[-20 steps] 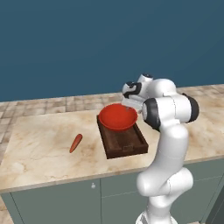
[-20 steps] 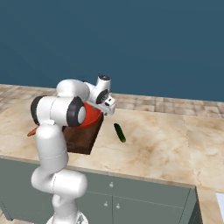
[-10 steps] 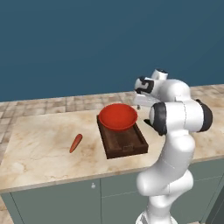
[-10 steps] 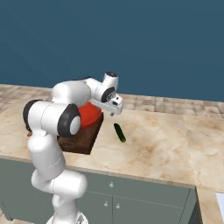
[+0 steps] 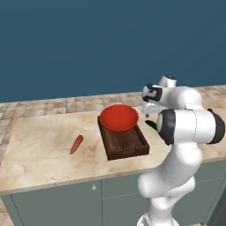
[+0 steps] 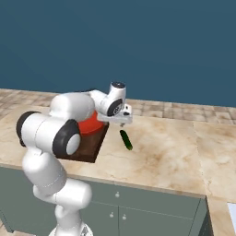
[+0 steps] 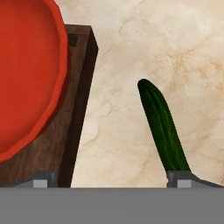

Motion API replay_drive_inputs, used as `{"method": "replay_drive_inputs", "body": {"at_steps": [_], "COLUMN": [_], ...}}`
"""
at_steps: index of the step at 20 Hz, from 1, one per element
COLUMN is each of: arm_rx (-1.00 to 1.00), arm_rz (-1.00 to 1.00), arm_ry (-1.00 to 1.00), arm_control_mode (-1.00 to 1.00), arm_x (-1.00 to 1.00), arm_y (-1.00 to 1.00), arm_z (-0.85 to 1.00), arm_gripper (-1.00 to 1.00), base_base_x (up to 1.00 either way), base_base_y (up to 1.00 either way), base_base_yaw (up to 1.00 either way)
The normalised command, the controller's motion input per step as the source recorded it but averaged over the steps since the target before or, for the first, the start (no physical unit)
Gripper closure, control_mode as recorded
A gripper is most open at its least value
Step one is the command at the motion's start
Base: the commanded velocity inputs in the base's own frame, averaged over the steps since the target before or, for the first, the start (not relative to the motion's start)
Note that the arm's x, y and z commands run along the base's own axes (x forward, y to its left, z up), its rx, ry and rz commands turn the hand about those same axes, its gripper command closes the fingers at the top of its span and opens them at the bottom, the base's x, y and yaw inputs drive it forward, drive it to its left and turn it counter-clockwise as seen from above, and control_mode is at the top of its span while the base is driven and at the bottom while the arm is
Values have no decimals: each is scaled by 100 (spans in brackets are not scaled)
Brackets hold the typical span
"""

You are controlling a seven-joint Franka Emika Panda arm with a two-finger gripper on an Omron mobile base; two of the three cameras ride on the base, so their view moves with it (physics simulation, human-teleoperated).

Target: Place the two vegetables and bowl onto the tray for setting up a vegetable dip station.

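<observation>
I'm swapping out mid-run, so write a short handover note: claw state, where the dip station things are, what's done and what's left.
Claw: open, holding nothing, above the counter over the cucumber's near end.
Bowl: on the tray, at its far end. Done.
Cucumber: flat on the counter, right of the tray, apart from it. Not yet placed.
Carrot: on the counter left of the tray. Not yet placed.
Left: both vegetables onto the tray; cucumber looks the likely next pick.
</observation>
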Motion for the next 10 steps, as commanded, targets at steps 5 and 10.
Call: {"method": "replay_drive_inputs", "body": {"at_steps": [5, 10], "arm_rx": [-11, -18], "arm_rz": [17, 6], "arm_ry": [0, 4], "arm_control_mode": [-100, -100], "arm_x": [23, 9], "arm_y": [-11, -8], "arm_z": [-35, -52], "arm_gripper": [-100, -100], "base_base_x": [0, 0], "base_base_y": [0, 0], "base_base_yaw": [0, 0]}}
